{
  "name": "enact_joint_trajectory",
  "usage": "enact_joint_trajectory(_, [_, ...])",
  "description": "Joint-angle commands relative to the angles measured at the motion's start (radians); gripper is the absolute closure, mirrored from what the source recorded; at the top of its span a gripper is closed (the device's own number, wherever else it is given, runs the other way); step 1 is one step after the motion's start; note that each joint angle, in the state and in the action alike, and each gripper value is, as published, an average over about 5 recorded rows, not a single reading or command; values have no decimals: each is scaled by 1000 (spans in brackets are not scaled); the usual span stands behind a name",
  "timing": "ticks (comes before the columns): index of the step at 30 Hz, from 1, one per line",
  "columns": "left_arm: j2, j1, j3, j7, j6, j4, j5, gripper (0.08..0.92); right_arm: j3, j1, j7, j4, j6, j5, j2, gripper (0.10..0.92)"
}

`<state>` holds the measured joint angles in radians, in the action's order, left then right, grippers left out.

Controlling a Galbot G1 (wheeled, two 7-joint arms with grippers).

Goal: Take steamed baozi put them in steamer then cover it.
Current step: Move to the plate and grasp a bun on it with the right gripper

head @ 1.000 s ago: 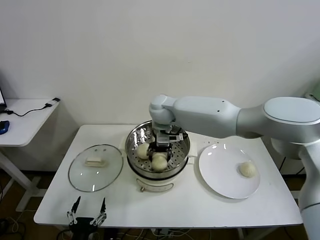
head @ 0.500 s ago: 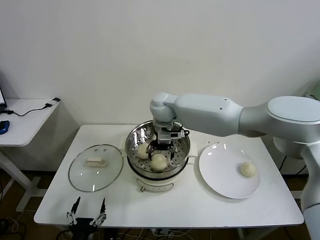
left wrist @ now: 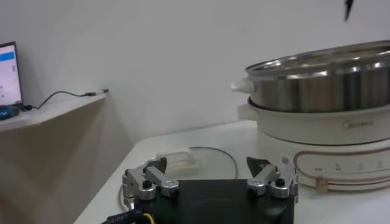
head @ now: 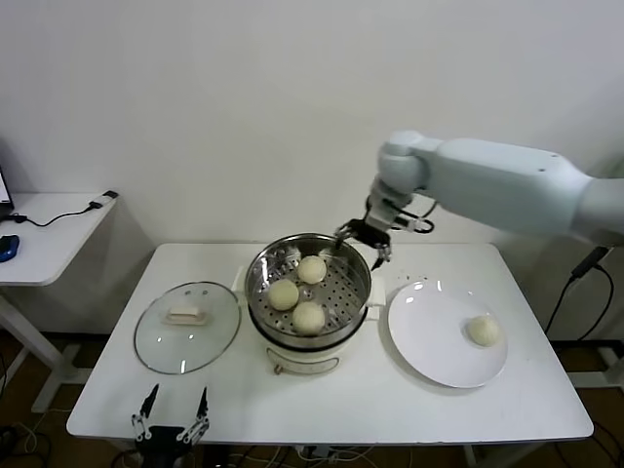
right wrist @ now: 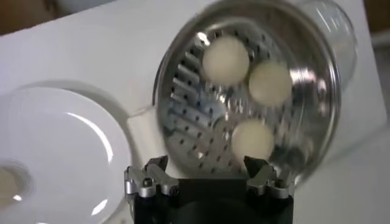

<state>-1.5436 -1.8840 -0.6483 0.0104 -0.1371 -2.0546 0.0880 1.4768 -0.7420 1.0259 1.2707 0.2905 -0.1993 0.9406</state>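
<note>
The steel steamer (head: 341, 289) stands mid-table with three cream-white baozi on its perforated tray: one at the back (head: 311, 269), one at the left (head: 283, 293) and one at the front (head: 309, 317). A fourth baozi (head: 482, 330) lies on the white plate (head: 439, 341). My right gripper (head: 359, 242) is open and empty, hovering above the steamer's back right rim. The right wrist view shows it (right wrist: 207, 170) over the tray (right wrist: 195, 122) and the three baozi (right wrist: 226, 59). The glass cover (head: 210, 336) lies flat left of the steamer. My left gripper (head: 171, 411) is open, parked low before the table's front edge.
The plate is right of the steamer, close to its handle. A side desk (head: 49, 234) with a cable stands at far left. The left wrist view shows the steamer's side (left wrist: 317, 79), the cover's handle (left wrist: 177, 161) and my left gripper (left wrist: 210, 173).
My right gripper has risen out of the steamer and moved back and to the right. A third baozi now shows at the back of the tray. The left arm has not moved.
</note>
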Motion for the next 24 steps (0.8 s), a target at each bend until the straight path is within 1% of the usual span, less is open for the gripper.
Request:
enact_joint_trajectory(1, [-1,2,7,1,2,-6,9,177,25,55,-71,88,-500,-190,-439,203])
enact_joint_trajectory(4, [-3,2,12,1,3,-8,15,177,-105,224,-59,84,-550,-158,-511,203])
enact_joint_trajectory(9, [-6,2,14,2,3,-9,21,177,-356,510,-20,7,-552,-11,-539,203])
enact_joint_trajectory(15, [-7,-2,11,2,2,-9,24,177,-506,682,36,-131,-509,105,-472,203])
enact_joint_trajectory(24, [-10,1,11,2,4,0,30,177,-566,741,60,-263,-462,219,-352,203])
